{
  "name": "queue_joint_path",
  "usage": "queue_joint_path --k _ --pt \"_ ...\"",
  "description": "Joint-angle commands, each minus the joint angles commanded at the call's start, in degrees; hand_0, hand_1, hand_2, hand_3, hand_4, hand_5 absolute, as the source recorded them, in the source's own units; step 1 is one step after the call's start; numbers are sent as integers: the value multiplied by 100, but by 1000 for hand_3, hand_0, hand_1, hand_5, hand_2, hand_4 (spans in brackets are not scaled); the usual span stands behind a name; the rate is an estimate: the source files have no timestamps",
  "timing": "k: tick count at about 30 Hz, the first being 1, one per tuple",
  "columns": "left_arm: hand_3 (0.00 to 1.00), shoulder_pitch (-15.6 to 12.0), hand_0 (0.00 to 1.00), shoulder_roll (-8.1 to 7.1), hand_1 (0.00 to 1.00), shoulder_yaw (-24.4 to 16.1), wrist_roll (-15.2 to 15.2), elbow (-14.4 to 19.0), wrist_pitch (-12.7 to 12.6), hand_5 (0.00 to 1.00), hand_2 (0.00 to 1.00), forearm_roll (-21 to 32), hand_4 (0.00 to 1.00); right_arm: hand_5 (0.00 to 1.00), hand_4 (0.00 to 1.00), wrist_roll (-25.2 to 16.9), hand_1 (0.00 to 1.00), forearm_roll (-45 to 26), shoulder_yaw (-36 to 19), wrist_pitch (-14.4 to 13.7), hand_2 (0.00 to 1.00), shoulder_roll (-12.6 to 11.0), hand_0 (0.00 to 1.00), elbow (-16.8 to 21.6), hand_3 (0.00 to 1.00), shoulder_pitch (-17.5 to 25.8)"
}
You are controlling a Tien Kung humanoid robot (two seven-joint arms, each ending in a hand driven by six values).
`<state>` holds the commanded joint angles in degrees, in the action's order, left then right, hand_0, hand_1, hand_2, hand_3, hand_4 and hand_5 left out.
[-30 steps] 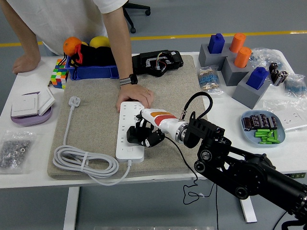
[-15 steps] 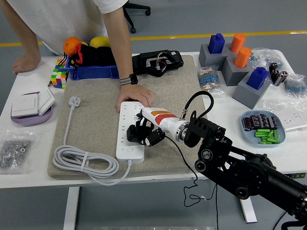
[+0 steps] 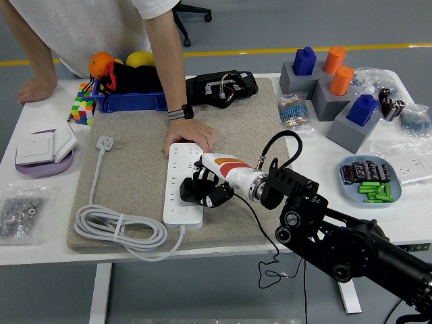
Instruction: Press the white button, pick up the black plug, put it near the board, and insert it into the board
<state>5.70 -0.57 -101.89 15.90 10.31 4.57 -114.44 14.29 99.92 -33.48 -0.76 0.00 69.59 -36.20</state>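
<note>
A: Which step does the robot appear to be on?

B: The last one, by the look of it. The right hand [image 3: 206, 190] sits over the right edge of the white power strip [image 3: 183, 183], about midway along it, with its black fingers [image 3: 192, 189] curled down onto the sockets.

A: Does it hold the black plug?

B: Probably, but that is a judgement. A thin black cable [image 3: 260, 233] runs out from under the hand, right of the power strip, and loops off the near edge of the grey mat [image 3: 135, 145]. The plug itself is hidden among the dark fingers, so it cannot be said whether its pins are already in a socket.

A: And the white button?

B: It can be picked out on the power strip from here.

A: Who else touches the strip?

B: A person at the far side rests one hand [image 3: 192, 136] on the far end of the power strip, seemingly steadying it. The robot's left arm is not in view.

A: What does the next move call for?

B: Likely a straight push down onto the power strip, with the pins lined up to the holes. If the plug is tilted, it may jam or nudge the strip sideways despite the person's hold.
</note>
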Motion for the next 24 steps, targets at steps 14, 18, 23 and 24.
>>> queue_joint_path --k 14,18,23,24 --pt "686 -6 620 9 625 18 2 0 -4 390 632 19 526 2 764 -7 360 52 -118 -7 447 0 402 -39 482 53" --pt "687 -19 620 15 625 26 2 0 -6 391 633 39 525 2 764 -4 361 58 -127 -2 447 0 403 -57 482 69" --pt "687 -33 620 21 626 13 0 0 -6 391 632 25 524 2 764 3 361 39 -126 16 447 -11 402 -33 482 92" --pt "687 -35 620 22 626 12 0 0 -7 391 632 26 524 2 764 3 361 35 -124 18 447 -15 402 -28 482 96"
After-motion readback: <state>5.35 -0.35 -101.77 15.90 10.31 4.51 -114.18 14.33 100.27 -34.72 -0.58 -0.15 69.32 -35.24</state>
